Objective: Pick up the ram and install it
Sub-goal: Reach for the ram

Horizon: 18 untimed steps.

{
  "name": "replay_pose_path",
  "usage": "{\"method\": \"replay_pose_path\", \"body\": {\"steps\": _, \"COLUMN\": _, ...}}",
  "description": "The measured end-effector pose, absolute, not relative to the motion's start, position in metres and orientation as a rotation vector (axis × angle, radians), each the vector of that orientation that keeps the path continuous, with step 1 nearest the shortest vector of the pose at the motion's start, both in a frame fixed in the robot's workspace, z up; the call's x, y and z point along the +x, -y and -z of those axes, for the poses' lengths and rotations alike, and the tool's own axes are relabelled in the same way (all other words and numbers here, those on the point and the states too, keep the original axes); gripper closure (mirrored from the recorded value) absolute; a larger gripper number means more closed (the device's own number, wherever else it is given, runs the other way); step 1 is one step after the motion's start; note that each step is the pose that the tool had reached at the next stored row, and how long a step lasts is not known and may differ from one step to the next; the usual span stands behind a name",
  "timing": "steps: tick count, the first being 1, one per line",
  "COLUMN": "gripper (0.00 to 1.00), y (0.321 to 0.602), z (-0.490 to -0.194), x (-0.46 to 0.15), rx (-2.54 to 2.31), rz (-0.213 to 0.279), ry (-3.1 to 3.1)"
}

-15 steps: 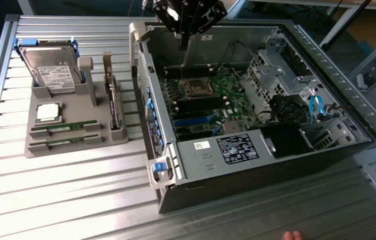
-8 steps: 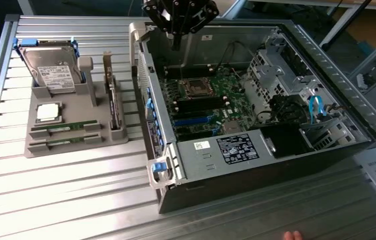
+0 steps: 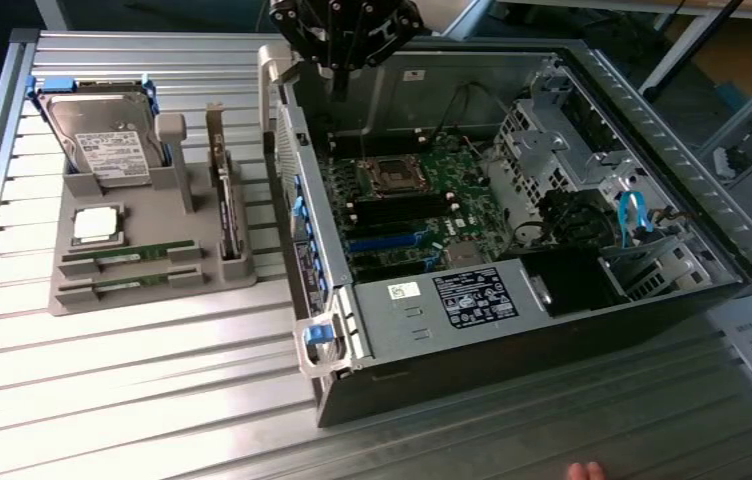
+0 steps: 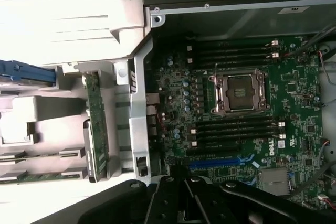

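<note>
Two ram sticks (image 3: 129,252) (image 3: 127,286), slim and green, lie in slots at the front of a grey holder tray (image 3: 149,300) at the exterior view's left. The wrist view catches them as well (image 4: 41,156) (image 4: 42,176). My gripper (image 3: 340,72) hangs high over the rear wall of the open computer case (image 3: 523,320), well away from the tray and holding nothing that I can see. In the wrist view its black body (image 4: 186,195) looks down on the motherboard (image 4: 294,114), with dark memory slots (image 4: 236,129) on either side of the open processor socket (image 4: 240,93).
The tray also carries a hard drive (image 3: 107,140), a square silver processor chip (image 3: 96,225) and a dark expansion card (image 3: 227,205) standing on edge. The case's raised side wall (image 3: 299,170) separates tray from motherboard. A person's fingertips (image 3: 587,470) show at the bottom edge.
</note>
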State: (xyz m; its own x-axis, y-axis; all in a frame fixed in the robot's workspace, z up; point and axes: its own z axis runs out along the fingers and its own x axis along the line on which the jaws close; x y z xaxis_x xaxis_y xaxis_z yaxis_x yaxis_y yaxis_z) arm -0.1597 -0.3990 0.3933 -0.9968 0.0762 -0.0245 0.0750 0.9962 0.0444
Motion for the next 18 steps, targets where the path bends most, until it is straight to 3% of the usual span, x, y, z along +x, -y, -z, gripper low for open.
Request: {"method": "replay_pose_path", "body": {"steps": 18, "gripper": 0.90, "y": 0.399, "z": -0.393, "x": -0.199, "rx": 0.118, "rz": -0.068, "ry": -3.111}}
